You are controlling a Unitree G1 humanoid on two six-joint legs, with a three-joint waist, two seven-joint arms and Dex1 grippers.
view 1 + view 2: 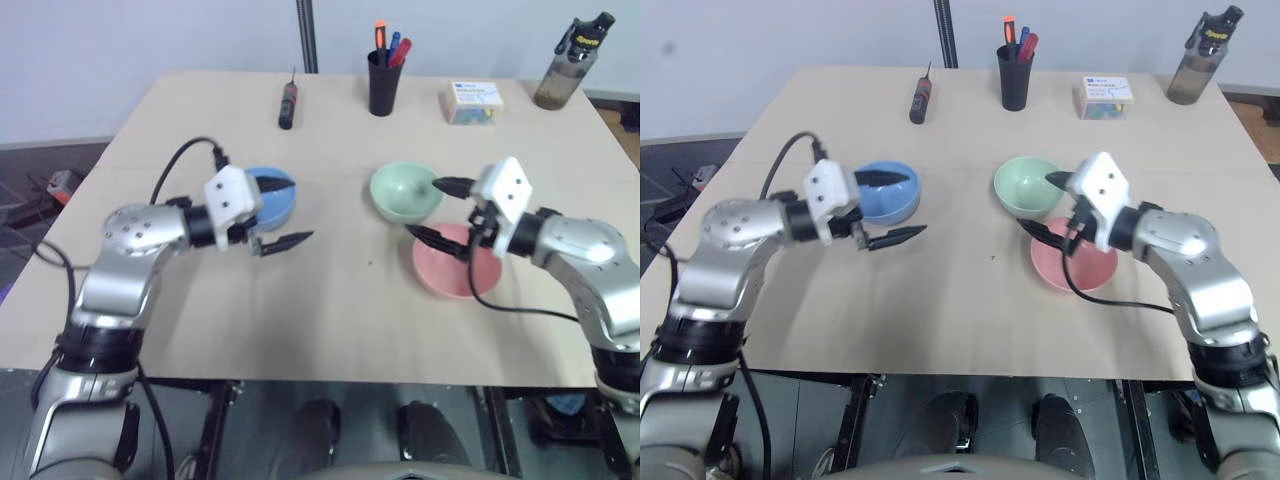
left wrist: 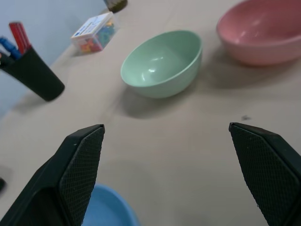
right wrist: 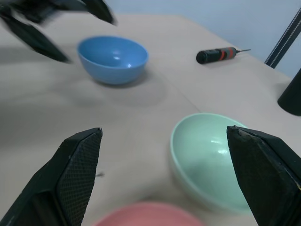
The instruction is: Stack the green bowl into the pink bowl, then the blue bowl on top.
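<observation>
A: What lies nearest?
B: The smooth salmon-pink plastic bowl, upright and empty, ready to receive. The right gripper hovers above it, fingers spread wide, holding nothing.
A: Behind it?
B: The pale mint-green plastic bowl, just beside the pink, unstacked, probably first to go.
A: And the sky-blue plastic bowl?
B: Well apart, under the left gripper, likewise spread and empty.
</observation>
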